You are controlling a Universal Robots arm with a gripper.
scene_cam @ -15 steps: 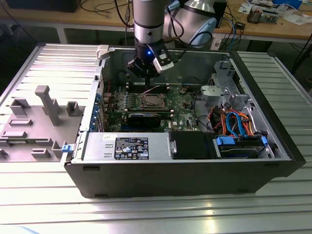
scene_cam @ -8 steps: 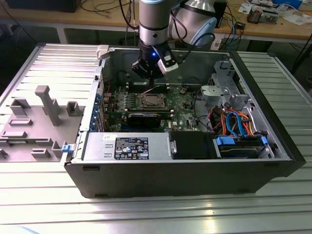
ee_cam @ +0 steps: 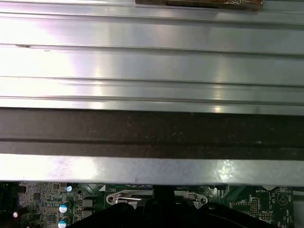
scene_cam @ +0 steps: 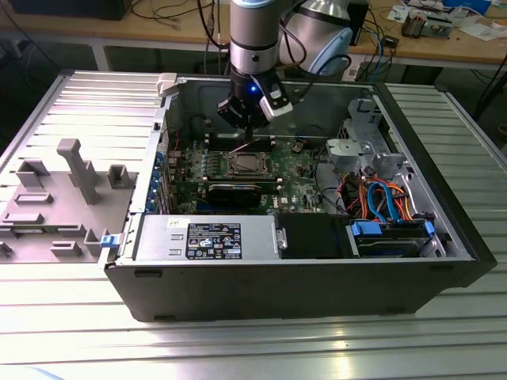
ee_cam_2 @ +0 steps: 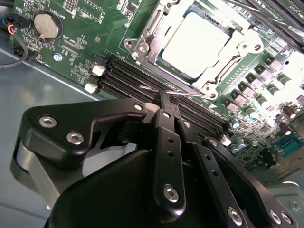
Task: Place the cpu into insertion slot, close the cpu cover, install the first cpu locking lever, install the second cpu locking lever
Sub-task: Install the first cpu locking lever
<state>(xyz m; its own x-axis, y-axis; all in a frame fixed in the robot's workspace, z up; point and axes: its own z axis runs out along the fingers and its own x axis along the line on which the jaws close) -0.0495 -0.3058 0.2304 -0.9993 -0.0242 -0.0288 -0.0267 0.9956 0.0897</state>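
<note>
My gripper [ee_cam_2: 165,100] looms closest in the second wrist view, fingers pressed together, perhaps pinching the thin locking lever [ee_cam_2: 148,89]; that's hard to judge. Beyond, the cpu [ee_cam_2: 197,45] lies seated, framed by the cpu cover [ee_cam_2: 154,38]. In the exterior view I hang low beside the insertion slot [scene_cam: 231,165], toward the case's [scene_cam: 277,285] far wall, probably to reach that lever.

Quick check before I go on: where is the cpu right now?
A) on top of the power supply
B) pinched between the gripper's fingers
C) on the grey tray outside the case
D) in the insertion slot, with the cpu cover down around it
D: in the second wrist view the silver top of the cpu sits in the insertion slot, framed by the cpu cover lying flat around it.
</note>
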